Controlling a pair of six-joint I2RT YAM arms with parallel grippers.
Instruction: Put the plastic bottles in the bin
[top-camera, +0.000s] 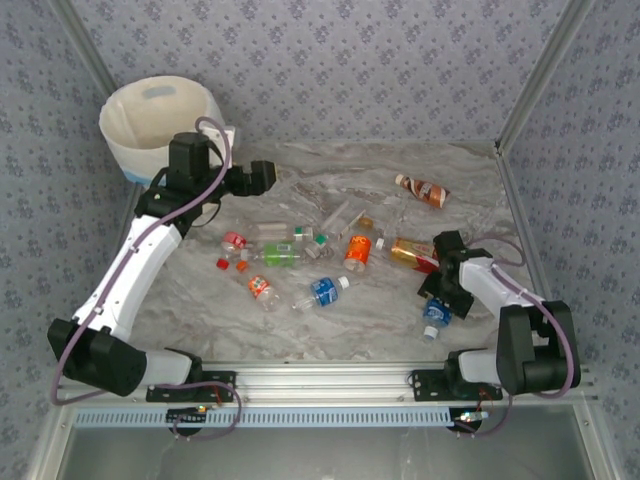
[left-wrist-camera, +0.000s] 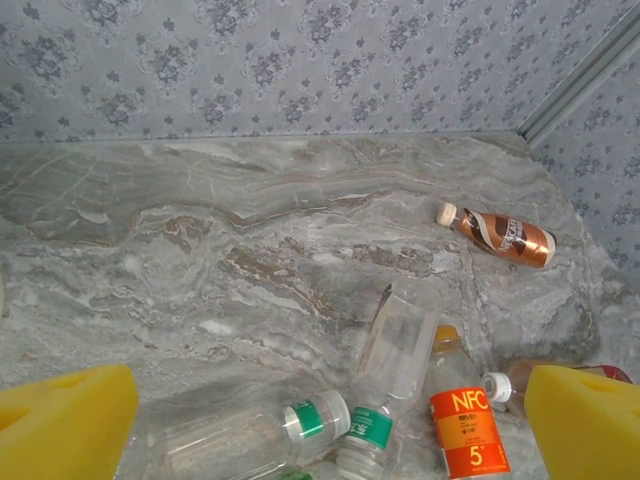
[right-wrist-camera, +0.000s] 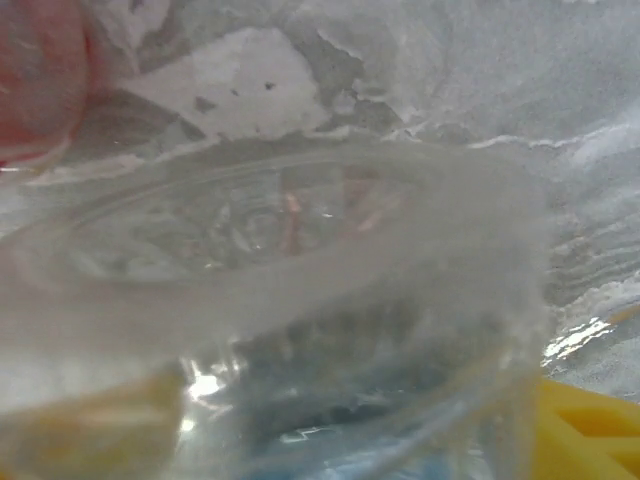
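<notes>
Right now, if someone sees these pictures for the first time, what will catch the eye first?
The small bottles scattered across the middle of the marble table stand out first, with the big cream bin at the far left corner. The right arm bends low over a blue-labelled bottle near the front right, while the left arm's yellow fingers stand wide apart.

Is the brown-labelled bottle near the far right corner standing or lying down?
Lying down: the brown bottle rests on its side, lengthwise on the marble tabletop.
</notes>
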